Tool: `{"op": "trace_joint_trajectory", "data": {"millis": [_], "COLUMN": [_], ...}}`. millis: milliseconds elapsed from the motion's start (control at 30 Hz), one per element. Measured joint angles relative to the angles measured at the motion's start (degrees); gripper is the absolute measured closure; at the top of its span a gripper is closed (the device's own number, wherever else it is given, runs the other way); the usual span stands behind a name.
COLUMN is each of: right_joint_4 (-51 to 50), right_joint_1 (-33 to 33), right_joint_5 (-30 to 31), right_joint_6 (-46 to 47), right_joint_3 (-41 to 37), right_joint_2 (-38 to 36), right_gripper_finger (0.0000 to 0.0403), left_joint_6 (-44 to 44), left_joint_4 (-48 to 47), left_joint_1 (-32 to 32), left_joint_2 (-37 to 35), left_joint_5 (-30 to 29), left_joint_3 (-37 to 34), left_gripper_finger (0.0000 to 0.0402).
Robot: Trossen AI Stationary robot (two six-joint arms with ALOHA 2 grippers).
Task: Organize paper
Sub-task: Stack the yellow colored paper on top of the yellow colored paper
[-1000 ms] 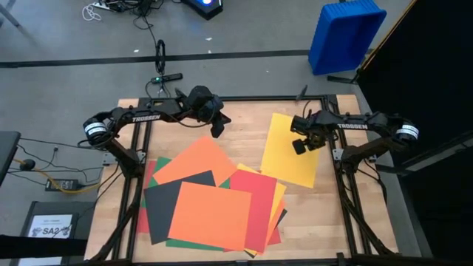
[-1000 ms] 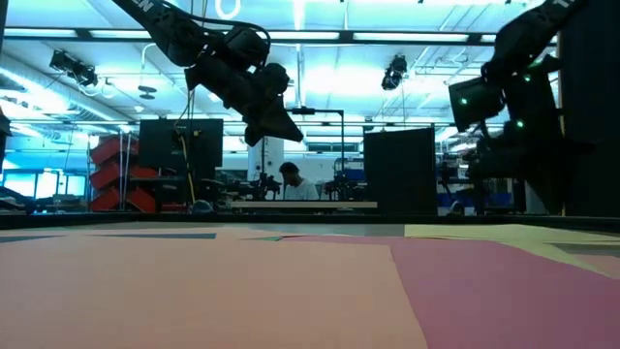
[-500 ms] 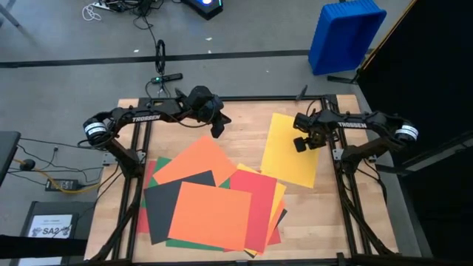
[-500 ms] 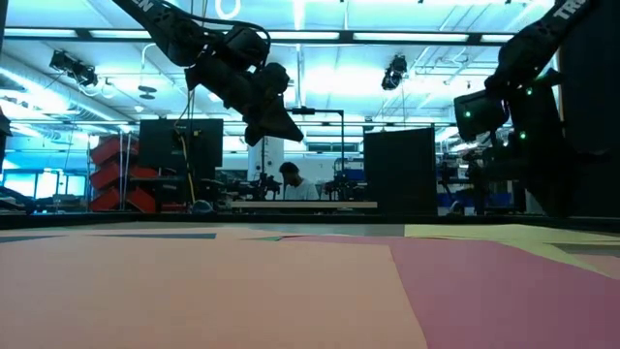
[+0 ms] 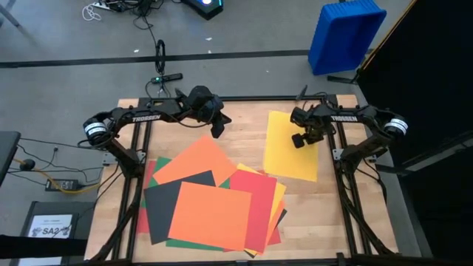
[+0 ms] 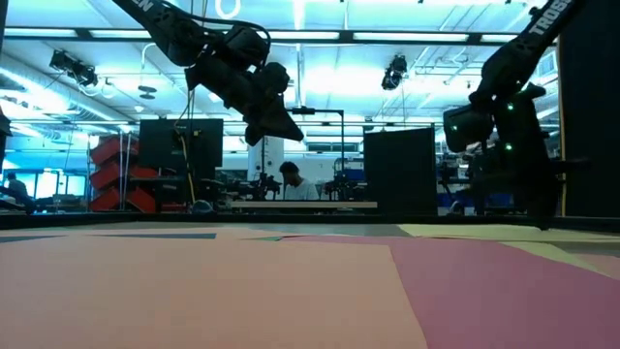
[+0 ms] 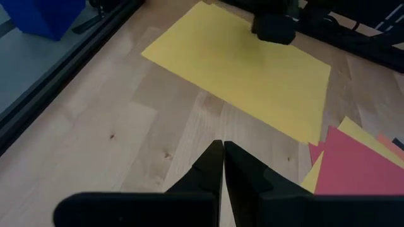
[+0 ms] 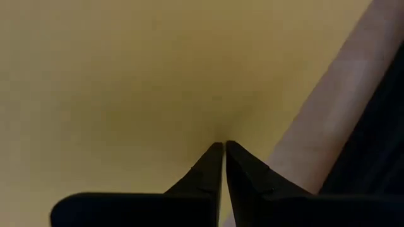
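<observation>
The paper (image 5: 214, 203) lies in a messy pile at the lower middle of the high view, orange, black, red, green and yellow sheets all overlapping. One yellow sheet (image 5: 292, 148) lies alone at the upper right of the table (image 5: 244, 140).

The right gripper (image 5: 298, 140) is pressed shut, its tips down on that yellow sheet. The left gripper (image 5: 219, 130) is shut too and holds nothing, above bare wood at the upper middle.

The sheets look very light, thin and bendy. They probably slide easily. Pressing down and pushing likely works best, or lifting an edge.
</observation>
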Motion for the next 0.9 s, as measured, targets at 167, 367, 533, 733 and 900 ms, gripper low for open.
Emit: {"op": "trace_joint_trajectory", "data": {"millis": [167,367,533,733,900], "right_joint_4": [0.6,0.9,0.6,0.6,2.4], "right_joint_1": [-2.6,-5.0,-5.1,-5.3,-6.7], "right_joint_5": [0.6,0.5,0.5,6.1,6.5], "right_joint_6": [-3.9,-9.4,-12.5,-16.7,-20.1], "right_joint_3": [1.6,2.1,3.3,7.9,10.3], "right_joint_2": [0.3,4.3,8.6,10.3,10.5], "right_gripper_finger": [0.0403,0.0403,0.0403,0.0403,0.0403], "left_joint_6": [0.0,0.0,0.0,-0.2,-0.2], "left_joint_4": [0.1,0.1,0.2,0.6,0.5], "left_joint_1": [0.0,0.0,0.0,0.0,-0.2], "left_joint_2": [0.0,0.0,0.0,0.0,0.0], "left_joint_5": [0.0,0.0,0.0,0.0,0.0], "left_joint_3": [0.0,0.0,0.0,0.0,0.0], "left_gripper_finger": [0.0402,0.0402,0.0402,0.0402,0.0402]}}
